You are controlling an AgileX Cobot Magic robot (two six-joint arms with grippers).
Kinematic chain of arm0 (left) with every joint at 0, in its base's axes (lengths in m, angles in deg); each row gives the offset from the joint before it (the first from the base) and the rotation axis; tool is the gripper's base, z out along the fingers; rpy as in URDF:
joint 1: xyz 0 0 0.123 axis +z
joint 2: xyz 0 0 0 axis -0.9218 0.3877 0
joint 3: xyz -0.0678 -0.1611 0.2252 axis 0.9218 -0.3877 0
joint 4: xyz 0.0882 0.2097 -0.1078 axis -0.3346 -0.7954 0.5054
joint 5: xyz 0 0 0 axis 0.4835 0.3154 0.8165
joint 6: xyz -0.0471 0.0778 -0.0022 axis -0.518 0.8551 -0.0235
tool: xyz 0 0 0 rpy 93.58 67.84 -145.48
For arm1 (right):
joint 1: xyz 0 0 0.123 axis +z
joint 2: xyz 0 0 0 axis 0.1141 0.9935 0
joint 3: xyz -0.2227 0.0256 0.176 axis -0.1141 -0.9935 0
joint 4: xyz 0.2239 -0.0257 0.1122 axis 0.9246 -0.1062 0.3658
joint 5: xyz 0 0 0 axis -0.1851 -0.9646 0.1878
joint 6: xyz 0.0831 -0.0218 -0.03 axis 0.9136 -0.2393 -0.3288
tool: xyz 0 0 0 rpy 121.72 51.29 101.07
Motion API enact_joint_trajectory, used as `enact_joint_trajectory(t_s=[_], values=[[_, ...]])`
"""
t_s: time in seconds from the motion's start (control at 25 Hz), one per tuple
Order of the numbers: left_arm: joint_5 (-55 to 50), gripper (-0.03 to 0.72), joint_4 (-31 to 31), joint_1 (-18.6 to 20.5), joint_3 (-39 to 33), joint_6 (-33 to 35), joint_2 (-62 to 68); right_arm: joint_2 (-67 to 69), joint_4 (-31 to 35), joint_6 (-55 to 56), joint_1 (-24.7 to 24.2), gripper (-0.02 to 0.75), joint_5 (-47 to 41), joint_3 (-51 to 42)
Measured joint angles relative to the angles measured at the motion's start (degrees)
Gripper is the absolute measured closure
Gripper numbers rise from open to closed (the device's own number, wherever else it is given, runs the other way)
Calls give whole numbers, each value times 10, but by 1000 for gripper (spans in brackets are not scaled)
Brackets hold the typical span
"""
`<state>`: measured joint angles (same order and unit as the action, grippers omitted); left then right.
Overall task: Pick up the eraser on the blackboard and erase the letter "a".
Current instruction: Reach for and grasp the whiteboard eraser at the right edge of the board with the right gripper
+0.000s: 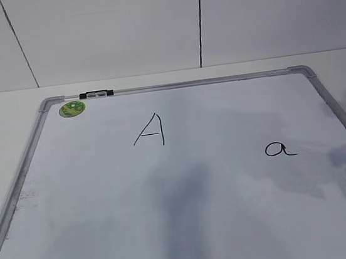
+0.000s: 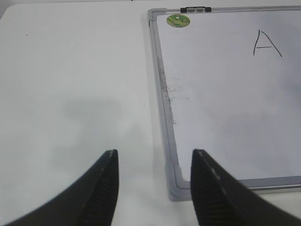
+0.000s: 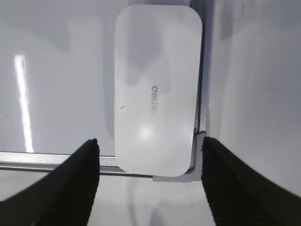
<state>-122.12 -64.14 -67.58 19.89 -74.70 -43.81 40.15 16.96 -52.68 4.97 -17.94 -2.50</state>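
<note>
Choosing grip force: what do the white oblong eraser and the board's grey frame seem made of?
The white oblong eraser looks like smooth glossy plastic: it shows a soft glare spot. The board's grey frame looks like matte metal with plastic-looking rounded corners, though the finish leaves that open.

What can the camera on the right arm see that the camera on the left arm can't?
Only the right wrist view shows the eraser, lying flat in the board's corner, with the open right claw hanging above it. Only the left wrist view shows the capital A, the green magnet, the black clip and the open left claw, which hangs over the table beside another corner. Both show the blackboard with its grey frame. Neither shows the small letter "a".
</note>
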Motion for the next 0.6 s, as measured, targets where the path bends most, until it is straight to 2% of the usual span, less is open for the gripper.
enact_joint_trajectory(t_s=[0.28,0.6], values=[[0,317,0,0,0,0,0,23,0,-14,0,125,5,0],[0,317,0,0,0,0,0,55,4,-17,0,112,19,0]])
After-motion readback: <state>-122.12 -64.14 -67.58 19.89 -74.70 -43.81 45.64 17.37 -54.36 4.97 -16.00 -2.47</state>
